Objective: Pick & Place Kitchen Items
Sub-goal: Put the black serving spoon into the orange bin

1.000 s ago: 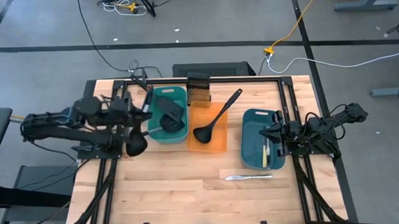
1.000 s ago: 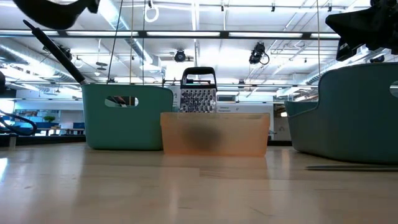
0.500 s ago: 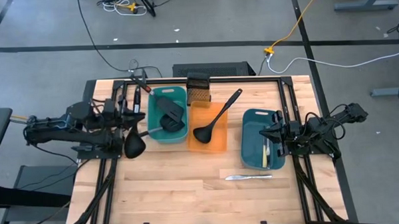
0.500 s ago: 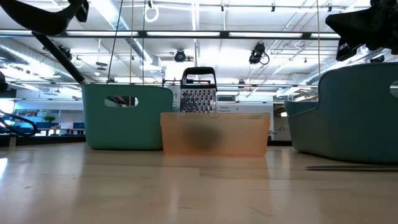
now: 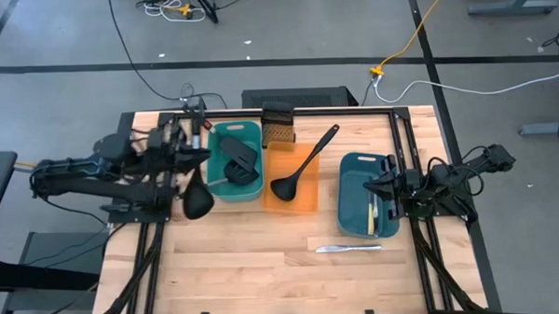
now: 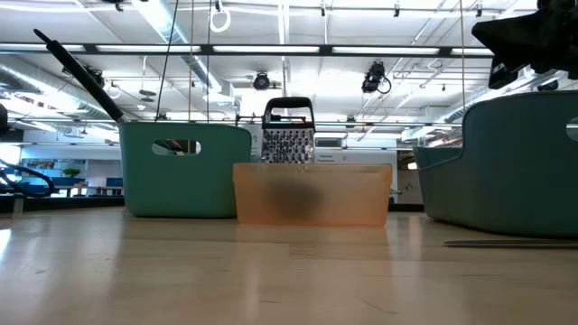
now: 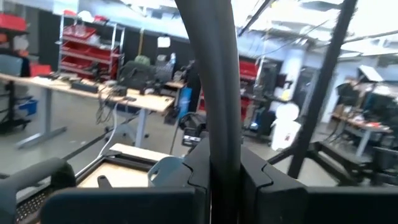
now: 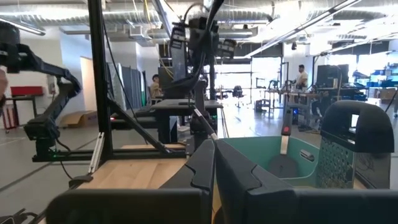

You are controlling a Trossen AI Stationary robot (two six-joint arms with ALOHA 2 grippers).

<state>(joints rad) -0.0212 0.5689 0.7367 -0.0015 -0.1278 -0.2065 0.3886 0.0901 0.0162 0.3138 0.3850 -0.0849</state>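
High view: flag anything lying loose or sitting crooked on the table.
A silvery cutlery piece lies loose on the bare wood in front of the blue tray, outside every tray. The ladle in the orange tray lies diagonally, its handle sticking out past the rim. The left gripper holds another ladle beside the teal tray.

L gripper [image 5: 188,160] holds black ladle [image 5: 197,199] beside teal tray [image 5: 235,161]; R gripper [image 5: 381,184] over blue tray [image 5: 367,208]; knife [image 5: 347,249] on counter [image 5: 264,260].
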